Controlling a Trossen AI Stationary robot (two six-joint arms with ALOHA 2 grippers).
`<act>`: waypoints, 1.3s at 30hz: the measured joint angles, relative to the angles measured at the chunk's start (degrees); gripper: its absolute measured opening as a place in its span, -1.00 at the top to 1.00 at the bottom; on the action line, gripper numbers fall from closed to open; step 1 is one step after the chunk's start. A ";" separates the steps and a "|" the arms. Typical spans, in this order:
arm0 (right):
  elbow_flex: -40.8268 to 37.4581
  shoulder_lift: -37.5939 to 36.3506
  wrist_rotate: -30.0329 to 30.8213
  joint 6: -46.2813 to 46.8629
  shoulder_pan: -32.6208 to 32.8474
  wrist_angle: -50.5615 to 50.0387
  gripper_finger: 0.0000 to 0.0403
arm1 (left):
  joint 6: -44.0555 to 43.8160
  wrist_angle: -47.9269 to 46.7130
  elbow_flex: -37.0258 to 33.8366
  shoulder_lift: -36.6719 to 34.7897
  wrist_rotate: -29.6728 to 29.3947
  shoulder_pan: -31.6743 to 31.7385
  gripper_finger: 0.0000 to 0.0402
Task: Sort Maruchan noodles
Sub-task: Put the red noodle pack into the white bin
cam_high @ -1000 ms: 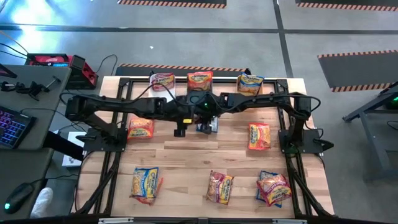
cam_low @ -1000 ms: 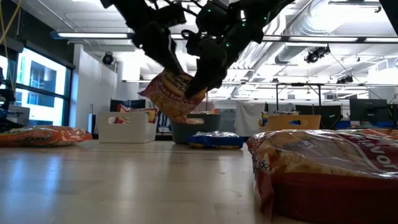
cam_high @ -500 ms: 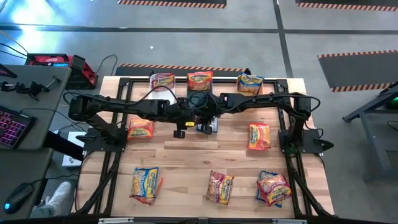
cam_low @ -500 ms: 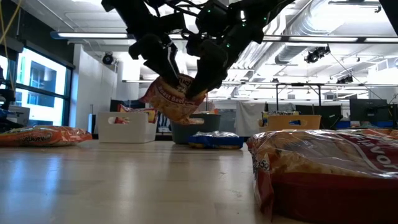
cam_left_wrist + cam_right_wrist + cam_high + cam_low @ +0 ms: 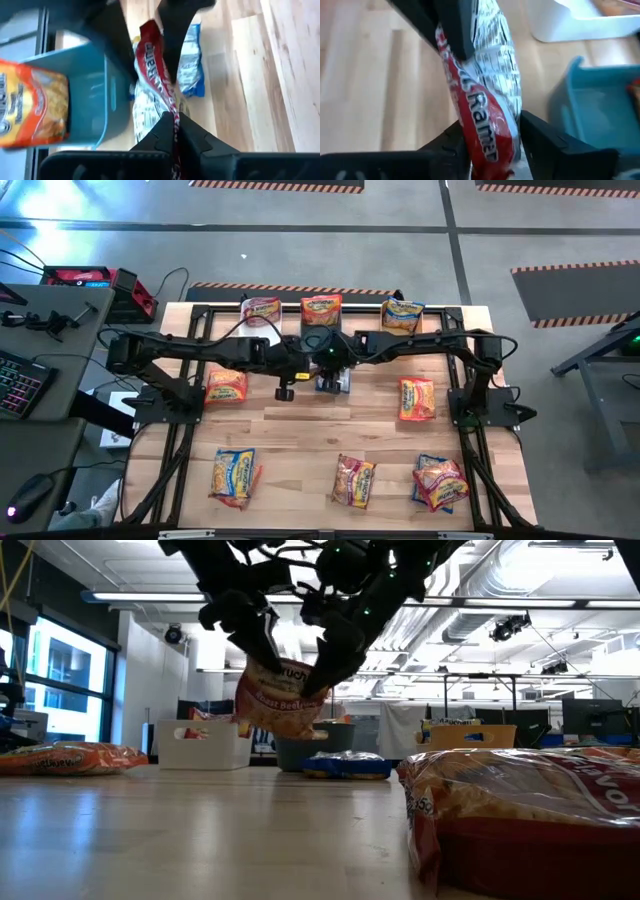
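The left gripper pinches one red noodle packet (image 5: 280, 700), held in the air near the table's (image 5: 300, 430) far edge, by the teal bin (image 5: 92, 95). Hand it over cleanly: loosen the right gripper (image 5: 490, 137) while you keep clamped the left gripper (image 5: 172, 131), whose fingers are closed on the packet's edge.

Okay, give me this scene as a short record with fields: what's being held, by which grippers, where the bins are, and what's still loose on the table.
held item: red crinkly plastic ramen packet, lifted off the table
left gripper: shut on the packet's edge
right gripper: part open around the same packet
place: over the table's far middle, near the teal plastic bin
other bin: white plastic bin, at the far edge
loose packets: orange packet, blue-and-yellow packet, several more on the wooden table
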 joint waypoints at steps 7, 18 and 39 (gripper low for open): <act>0.00 -4.48 6.53 -2.71 0.62 -5.58 0.22 | -0.89 -1.65 -0.02 -2.70 -0.79 3.05 1.00; -6.44 -11.92 6.36 -3.49 -1.31 -5.57 0.76 | 1.91 -2.73 -0.02 -7.34 -1.69 7.57 1.00; -27.91 -27.66 5.89 0.04 -4.15 13.06 1.00 | 19.36 19.57 -17.90 -20.31 4.28 32.83 1.00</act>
